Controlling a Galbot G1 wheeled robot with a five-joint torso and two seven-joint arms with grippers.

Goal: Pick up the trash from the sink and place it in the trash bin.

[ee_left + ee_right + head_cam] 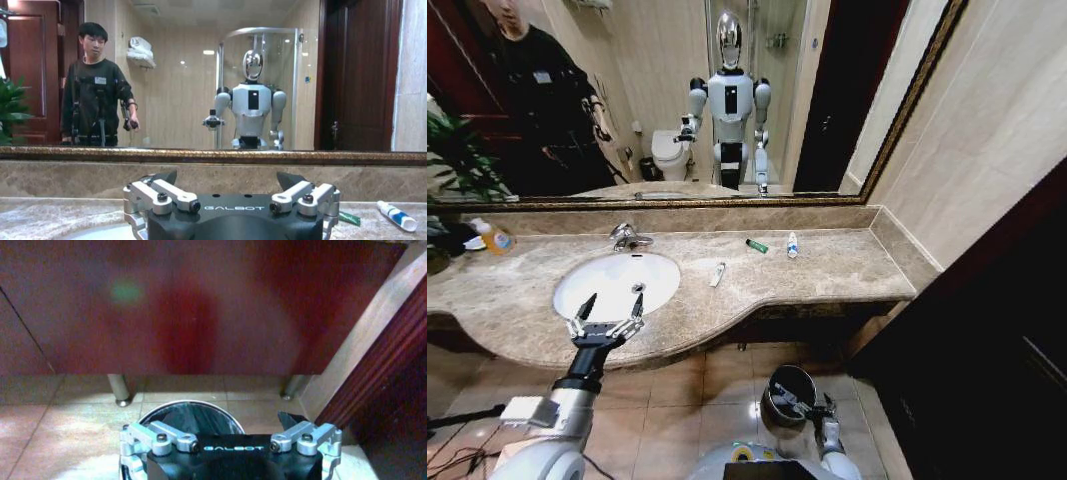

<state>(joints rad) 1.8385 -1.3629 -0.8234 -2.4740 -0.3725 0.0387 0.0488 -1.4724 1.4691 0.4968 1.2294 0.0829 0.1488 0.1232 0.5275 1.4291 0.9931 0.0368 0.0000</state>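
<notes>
The sink [597, 275] is a white oval basin set in a marble counter. My left gripper [607, 318] hovers open over the basin's front rim with nothing between its fingers; in the left wrist view this gripper [227, 181] faces the mirror. The trash lies on the counter right of the basin: a white tube [717, 274], a dark green tube [756, 245] and a white tube with blue marks [792, 245]. The left wrist view shows the green tube [348, 218] and the blue-marked tube [398, 216]. My right gripper [813, 406] hangs open and empty over the trash bin [779, 385], a dark round bin [193, 411] on the floor.
A chrome faucet [627, 237] stands behind the basin. An orange-liquid bottle [495, 238] sits at the counter's far left beside a plant [457, 160]. A large mirror [677, 90] backs the counter. Dark red cabinet panels [173, 305] and metal legs [120, 390] stand behind the bin.
</notes>
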